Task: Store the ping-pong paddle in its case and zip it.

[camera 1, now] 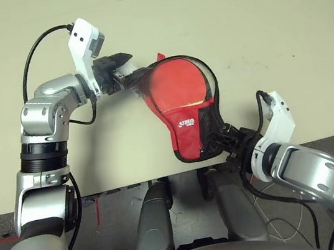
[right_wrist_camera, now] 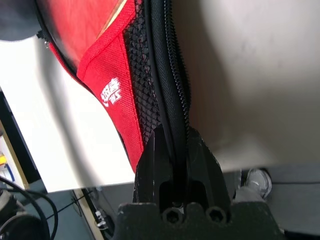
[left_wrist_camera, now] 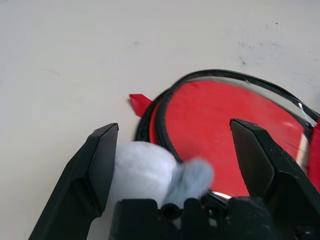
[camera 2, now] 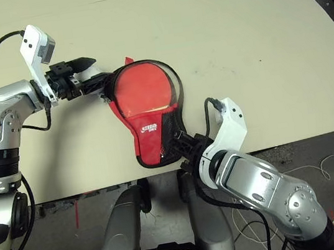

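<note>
The red case (camera 1: 186, 128), with black mesh and a white logo, lies near the table's front edge. The ping-pong paddle (camera 1: 177, 86) sits inside it, its red face showing under the clear side within the black zipper rim (left_wrist_camera: 165, 112). My left gripper (camera 1: 133, 67) is open at the case's far left rim, one finger on either side of the edge. A white soft lump (left_wrist_camera: 140, 165) sits low between its fingers. My right gripper (right_wrist_camera: 173, 135) is shut on the black zipper edging at the case's narrow handle end, by the front edge.
A small red tab (left_wrist_camera: 140, 104) sticks out from the case's far rim. The beige table (camera 1: 252, 24) is bare behind and to the right of the case. The case's narrow end reaches the table's front edge (camera 1: 320, 138).
</note>
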Tool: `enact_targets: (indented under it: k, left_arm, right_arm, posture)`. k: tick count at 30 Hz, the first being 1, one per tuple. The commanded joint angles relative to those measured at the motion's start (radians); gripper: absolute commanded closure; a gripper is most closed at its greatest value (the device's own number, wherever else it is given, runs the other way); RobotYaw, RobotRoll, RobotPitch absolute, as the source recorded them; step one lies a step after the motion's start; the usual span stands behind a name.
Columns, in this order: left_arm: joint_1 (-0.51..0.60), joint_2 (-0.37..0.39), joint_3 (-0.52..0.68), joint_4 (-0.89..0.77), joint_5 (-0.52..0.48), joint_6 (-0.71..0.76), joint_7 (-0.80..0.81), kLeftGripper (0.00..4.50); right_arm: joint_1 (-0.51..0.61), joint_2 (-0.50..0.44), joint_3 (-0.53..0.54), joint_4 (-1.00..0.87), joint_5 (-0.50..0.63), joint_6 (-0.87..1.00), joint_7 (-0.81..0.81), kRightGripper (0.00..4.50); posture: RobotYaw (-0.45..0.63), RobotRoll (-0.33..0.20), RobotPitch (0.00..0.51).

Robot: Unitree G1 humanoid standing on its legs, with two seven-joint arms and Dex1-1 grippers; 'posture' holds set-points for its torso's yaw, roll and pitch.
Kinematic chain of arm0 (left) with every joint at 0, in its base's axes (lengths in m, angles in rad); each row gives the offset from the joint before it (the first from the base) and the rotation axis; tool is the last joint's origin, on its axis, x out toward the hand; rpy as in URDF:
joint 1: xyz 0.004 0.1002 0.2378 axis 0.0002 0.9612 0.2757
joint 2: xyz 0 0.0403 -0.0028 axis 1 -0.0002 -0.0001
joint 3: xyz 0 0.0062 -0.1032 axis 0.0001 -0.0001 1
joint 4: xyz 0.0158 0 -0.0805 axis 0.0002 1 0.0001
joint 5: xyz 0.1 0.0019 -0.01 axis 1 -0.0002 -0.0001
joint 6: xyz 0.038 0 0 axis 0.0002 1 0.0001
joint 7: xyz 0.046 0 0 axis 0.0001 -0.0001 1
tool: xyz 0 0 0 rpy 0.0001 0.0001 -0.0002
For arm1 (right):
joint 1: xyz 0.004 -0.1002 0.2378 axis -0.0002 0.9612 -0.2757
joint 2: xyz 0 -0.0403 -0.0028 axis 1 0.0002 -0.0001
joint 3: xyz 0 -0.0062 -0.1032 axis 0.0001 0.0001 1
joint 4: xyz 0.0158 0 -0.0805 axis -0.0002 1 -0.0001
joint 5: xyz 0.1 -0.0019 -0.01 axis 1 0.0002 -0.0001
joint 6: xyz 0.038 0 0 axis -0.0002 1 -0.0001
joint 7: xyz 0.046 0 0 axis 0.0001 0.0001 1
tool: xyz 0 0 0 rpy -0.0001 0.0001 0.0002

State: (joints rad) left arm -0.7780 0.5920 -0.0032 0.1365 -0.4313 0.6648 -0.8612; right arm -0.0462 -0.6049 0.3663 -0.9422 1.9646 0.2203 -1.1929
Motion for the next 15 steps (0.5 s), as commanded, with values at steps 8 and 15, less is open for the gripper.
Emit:
enact_targets:
  k: [8,15]
  left_arm:
    - [0.002,-0.004,-0.006,0.009,0.018,-0.007,-0.005,0.00]
    - [0.004,0.005,0.003,0.011,0.021,-0.014,-0.003,0.00]
  right_arm:
    - [-0.004,-0.383,-0.037,0.150,0.008,0.267,0.497,2.13]
    - [-0.222,-0.650,-0.169,0.469,0.008,0.750,1.052,0.03]
  posture:
    - [-0.03,0.000,0.301]
    - [-0.02,0.000,0.294]
